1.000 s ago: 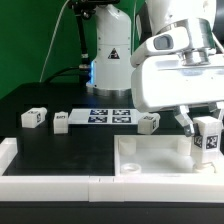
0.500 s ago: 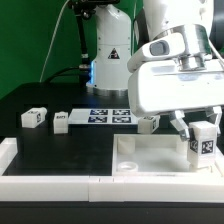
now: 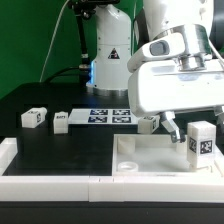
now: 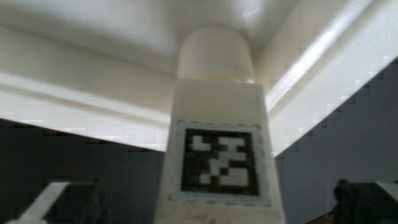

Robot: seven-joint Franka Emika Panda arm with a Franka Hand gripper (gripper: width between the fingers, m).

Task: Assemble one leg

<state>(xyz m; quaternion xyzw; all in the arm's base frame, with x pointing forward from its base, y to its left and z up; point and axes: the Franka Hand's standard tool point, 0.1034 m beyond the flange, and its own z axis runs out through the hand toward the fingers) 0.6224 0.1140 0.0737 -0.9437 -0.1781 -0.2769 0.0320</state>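
A leg (image 3: 201, 142), a small white block with a black-and-white tag, stands upright on the large white panel (image 3: 150, 155) near the exterior view's right. My gripper (image 3: 197, 130) is open around it, with one finger (image 3: 168, 126) clearly apart from it. In the wrist view the leg (image 4: 221, 130) fills the middle with its tag facing the camera. The gripper (image 4: 210, 205) has a dark finger (image 4: 54, 203) on each side, with gaps to the leg. Three more legs lie on the black table: two at the left (image 3: 34, 117) (image 3: 61, 121) and one by the panel (image 3: 150, 122).
The marker board (image 3: 110, 116) lies flat behind the panel. The panel has corner holes (image 3: 125, 145) and a raised rim. A white border wall (image 3: 50, 185) runs along the table's front and left. The robot base (image 3: 110, 55) stands at the back.
The leg was held in the partly closed jaws and still stands upright on the panel. The jaws have opened and let go of it.
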